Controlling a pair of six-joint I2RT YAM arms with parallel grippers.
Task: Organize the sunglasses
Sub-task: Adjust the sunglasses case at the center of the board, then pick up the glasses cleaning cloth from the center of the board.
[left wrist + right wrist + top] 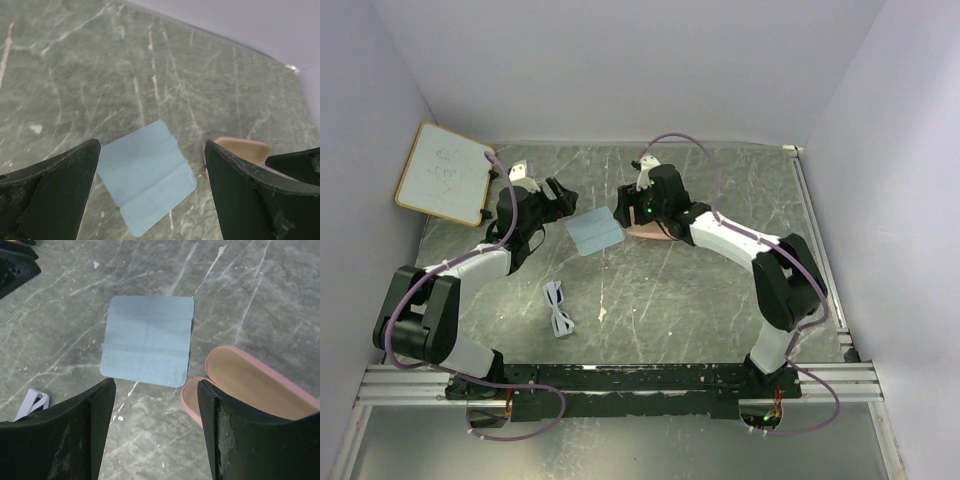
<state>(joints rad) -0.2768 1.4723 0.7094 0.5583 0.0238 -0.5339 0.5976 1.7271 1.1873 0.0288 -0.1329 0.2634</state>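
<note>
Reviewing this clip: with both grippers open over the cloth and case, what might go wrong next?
The left gripper and right gripper hang close together above the light blue rectangular cloth and open tan-pink case; they may collide. The thin white-framed sunglasses lie well apart from both and may slip from wide fingers.

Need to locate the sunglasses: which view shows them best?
Top external: the whole sunglasses lie unobstructed. Right wrist catches only one end at its left edge; left wrist shows none of them.
</note>
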